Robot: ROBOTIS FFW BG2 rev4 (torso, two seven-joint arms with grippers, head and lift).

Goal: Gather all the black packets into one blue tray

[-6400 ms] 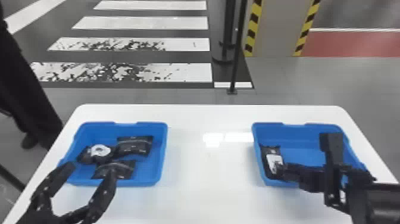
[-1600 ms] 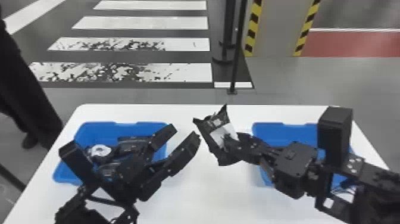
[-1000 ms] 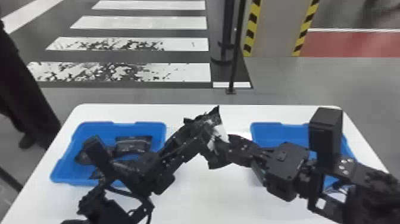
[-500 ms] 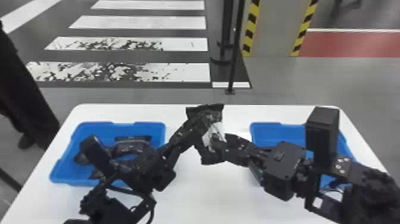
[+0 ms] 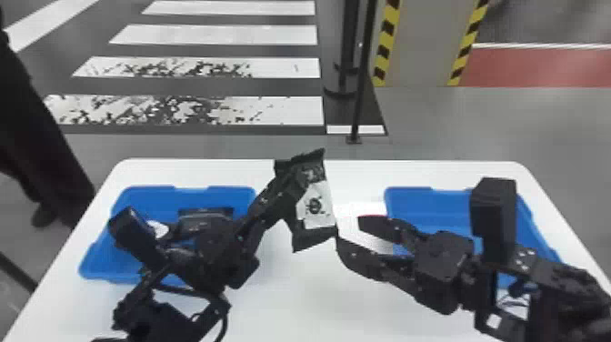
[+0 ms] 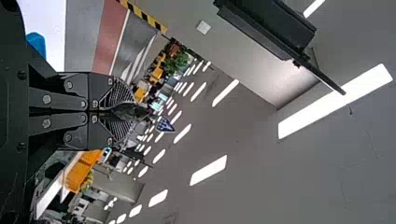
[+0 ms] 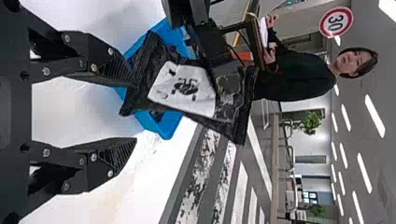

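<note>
Above the middle of the table, my left gripper (image 5: 291, 186) is shut on a black packet (image 5: 316, 207) with a white label. In the left wrist view, the fingers of my left gripper (image 6: 133, 112) pinch the dark edge of the packet (image 6: 122, 111). My right gripper (image 5: 349, 233) stands open just right of the packet. The right wrist view has the labelled packet (image 7: 184, 88) beyond the parted fingertips of my right gripper (image 7: 136, 112). Inside the left blue tray (image 5: 150, 195) lie a black packet (image 5: 207, 213) and a white-labelled one (image 5: 159, 228), partly covered by my left arm.
A second blue tray (image 5: 427, 200) stands on the right of the white table (image 5: 291, 314), partly behind my right arm. Both arms reach in high over the table, their grippers close together at the centre.
My right gripper brought the packet from the right tray to the middle. My left gripper came up and shut on it; my right has since opened and let go, and the packet has tilted.
</note>
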